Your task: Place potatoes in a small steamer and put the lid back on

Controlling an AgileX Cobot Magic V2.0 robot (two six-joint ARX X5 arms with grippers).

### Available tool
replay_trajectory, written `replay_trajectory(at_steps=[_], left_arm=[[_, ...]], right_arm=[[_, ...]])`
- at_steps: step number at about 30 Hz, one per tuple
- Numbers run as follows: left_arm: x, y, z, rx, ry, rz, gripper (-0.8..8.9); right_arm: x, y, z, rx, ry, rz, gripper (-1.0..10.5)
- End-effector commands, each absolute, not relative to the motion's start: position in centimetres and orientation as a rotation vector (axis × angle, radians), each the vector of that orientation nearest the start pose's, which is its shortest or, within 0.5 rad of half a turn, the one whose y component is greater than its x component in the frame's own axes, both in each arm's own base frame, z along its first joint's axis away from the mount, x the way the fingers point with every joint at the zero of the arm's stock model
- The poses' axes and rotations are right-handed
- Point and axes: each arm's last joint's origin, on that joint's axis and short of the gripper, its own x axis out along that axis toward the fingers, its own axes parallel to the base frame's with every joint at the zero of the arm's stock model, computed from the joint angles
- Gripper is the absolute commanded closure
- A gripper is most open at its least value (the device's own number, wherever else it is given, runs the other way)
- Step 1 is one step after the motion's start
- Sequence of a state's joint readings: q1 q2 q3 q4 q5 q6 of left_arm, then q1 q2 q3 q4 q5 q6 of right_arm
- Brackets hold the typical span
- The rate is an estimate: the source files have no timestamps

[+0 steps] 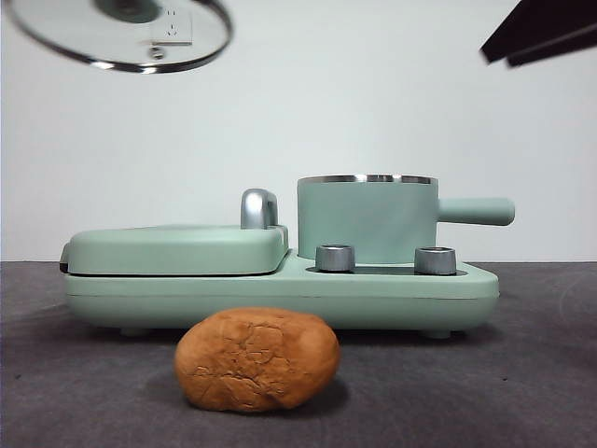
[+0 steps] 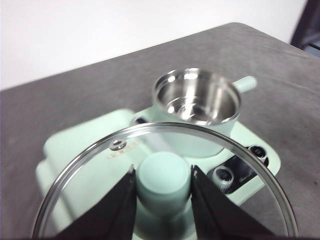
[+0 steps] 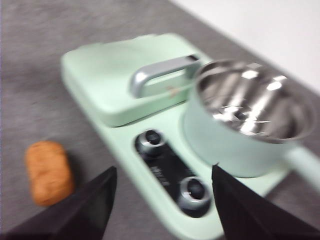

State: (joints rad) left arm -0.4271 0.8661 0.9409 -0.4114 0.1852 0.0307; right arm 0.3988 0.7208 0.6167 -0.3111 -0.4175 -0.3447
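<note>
Potato [image 1: 256, 360] on surface [image 1: 522, 373], just in front of cooker base [image 1: 280, 297], not touching. Steamer [image 1: 367, 219] sits on base's right half, handle [image 1: 476, 211] pointing right; griddle plate [image 1: 177, 248] on left half. Two knobs [image 1: 335, 259] in front of steamer. Lid [image 1: 121, 37] held high above left side by left claw [image 2: 162, 182].

left fingers [image 2: 162, 182] clamped, raised high; right fingers [image 3: 162, 200] spread, hovering
</note>
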Motion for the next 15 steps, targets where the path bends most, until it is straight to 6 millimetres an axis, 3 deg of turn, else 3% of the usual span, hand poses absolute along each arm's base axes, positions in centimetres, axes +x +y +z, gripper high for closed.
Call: replay_trajectory(at_steps=[1, 8, 15], left_arm=[[14.6, -7.0, 35.1, 0.021, 0.298, -0.567, 7.98], [11.6, -5.2, 34.4, 0.032, 0.324, -0.479, 7.98], [10.6, -4.7, 34.7, 0.028, 0.305, -0.471, 7.98]], right_arm=[[14.5, 8.5, 27.3, -0.293, 0.325, 0.927, 6.5], [15.6, 12.6, 26.1, -0.327, 0.454, 1.063, 6.3], [17.0, 16.6, 23.8, -0.374, 0.545, 1.152, 6.1]])
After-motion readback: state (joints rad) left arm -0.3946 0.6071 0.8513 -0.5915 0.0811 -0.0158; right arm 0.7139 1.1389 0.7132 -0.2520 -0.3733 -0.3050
